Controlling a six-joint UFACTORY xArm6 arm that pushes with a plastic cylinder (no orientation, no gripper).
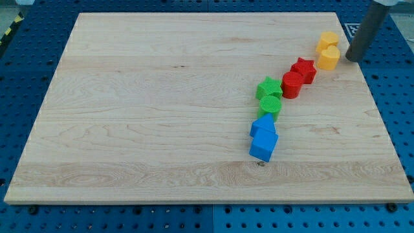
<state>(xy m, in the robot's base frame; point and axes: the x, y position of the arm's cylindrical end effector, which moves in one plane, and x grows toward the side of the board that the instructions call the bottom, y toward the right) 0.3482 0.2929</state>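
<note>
My tip (353, 58) rests at the board's (162, 97) upper right, just beside two yellow blocks (328, 50). Red blocks (298, 77), green blocks (269, 96) and blue blocks (263, 136) trail diagonally down-left.

My tip (352, 58) right of blocks (328, 52); apparently apart.
</note>
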